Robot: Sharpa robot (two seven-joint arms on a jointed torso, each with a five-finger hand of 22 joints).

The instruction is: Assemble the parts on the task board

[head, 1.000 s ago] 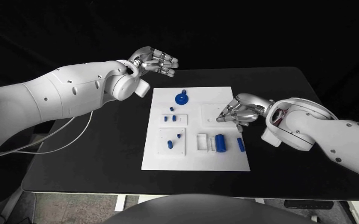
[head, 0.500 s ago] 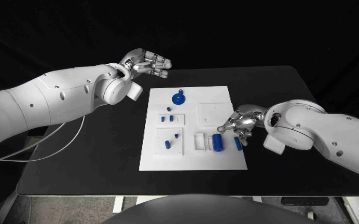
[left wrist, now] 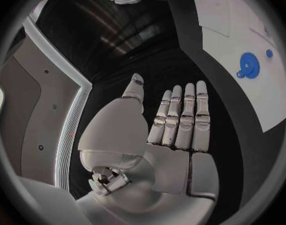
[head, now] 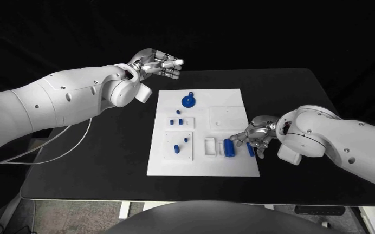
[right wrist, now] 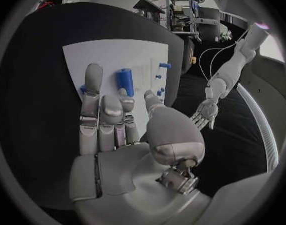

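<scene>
The white task board (head: 222,166) lies mid-table. On it are a round blue part with a knob (head: 189,102), small blue pegs (head: 178,121), a blue cylinder (head: 229,147) and a slim blue bar (head: 251,150). My right hand (head: 251,135) hovers over the board's right edge, its fingertips well above the cylinder and the bar, holding nothing. In the right wrist view that hand (right wrist: 115,120) has its fingers stretched toward the cylinder (right wrist: 125,78). My left hand (head: 160,65) hangs raised beyond the board's far left corner, fingers straight and empty; the left wrist view shows it (left wrist: 174,120) beside the board (left wrist: 230,30).
The black table (head: 102,158) has bare room left and right of the board. A white cable (head: 55,150) trails off the table's left side. White recessed blocks (head: 211,147) stand on the board near the cylinder.
My right hand has come down the board's right side from the square recess to the cylinder and bar. The left hand has shifted only slightly.
</scene>
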